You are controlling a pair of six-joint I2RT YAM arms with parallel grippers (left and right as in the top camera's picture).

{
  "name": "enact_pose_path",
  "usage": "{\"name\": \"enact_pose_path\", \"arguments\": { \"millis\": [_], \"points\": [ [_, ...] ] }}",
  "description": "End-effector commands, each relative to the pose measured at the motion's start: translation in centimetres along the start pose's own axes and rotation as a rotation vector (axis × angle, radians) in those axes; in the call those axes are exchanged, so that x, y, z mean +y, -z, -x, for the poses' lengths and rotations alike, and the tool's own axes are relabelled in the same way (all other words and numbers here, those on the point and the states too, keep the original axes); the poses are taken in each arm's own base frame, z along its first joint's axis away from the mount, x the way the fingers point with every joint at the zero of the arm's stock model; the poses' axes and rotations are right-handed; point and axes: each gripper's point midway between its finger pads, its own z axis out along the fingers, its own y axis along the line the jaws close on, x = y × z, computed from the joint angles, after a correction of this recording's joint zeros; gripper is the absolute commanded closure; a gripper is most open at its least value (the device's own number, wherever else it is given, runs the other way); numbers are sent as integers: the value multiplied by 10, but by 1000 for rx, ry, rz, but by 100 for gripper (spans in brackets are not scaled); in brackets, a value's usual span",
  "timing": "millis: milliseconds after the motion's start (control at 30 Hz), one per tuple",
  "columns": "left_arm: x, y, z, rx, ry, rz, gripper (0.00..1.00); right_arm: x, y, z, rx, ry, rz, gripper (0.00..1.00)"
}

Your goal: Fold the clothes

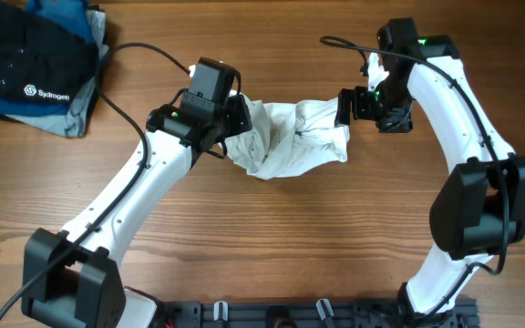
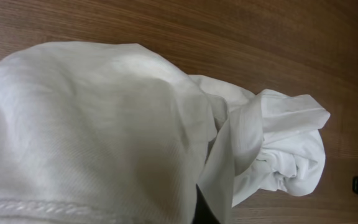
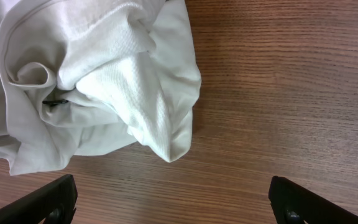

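The white garment (image 1: 285,137) lies bunched and wrinkled in the middle of the table between my two grippers. My left gripper (image 1: 235,123) is at its left end. In the left wrist view the cloth (image 2: 104,124) drapes over the jaws and hides all but one dark finger (image 2: 207,208), which looks shut on the cloth. My right gripper (image 1: 346,107) is at the garment's right end, open wide and empty (image 3: 179,205), just short of a hanging corner of cloth (image 3: 166,134). A small dark mark (image 3: 55,101) sits in a fold. No striped part shows clearly.
A dark blue-black folded stack with a white logo (image 1: 30,64) lies at the far left corner. A black cable (image 1: 144,50) loops from my left gripper back along my left arm. A black rail (image 1: 317,314) lines the front edge.
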Motion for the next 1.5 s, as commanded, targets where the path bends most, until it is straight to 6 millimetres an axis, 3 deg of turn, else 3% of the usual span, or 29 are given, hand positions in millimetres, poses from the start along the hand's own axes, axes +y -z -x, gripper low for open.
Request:
{"name": "enact_pose_path", "arguments": {
  "millis": [0,233,433,533,700,867,1000,1200,1467],
  "points": [
    [-12,11,9,-46,-61,-13,96,7,8,3,-26,32,16,0],
    [-12,12,5,-118,-155,112,96,6,8,0,-12,29,15,0],
    [-29,23,14,-190,-206,130,96,5,8,-4,4,15,7,0],
    [-41,32,23,-228,-227,121,96,-16,10,4,-36,-107,-87,0],
    [-46,36,27,-237,-238,112,96,-50,17,12,-67,-256,-90,0],
    [-45,36,26,-235,-239,114,96,-102,26,5,-60,-437,-126,0],
    [-43,28,23,-219,-245,126,96,-130,31,1,-63,-508,-148,0],
    [-21,2,15,-178,-254,242,96,-147,35,-2,-69,-550,-150,0],
    [25,19,21,-206,-287,498,96,-149,35,-3,-65,-556,-150,0]
  ]
}}
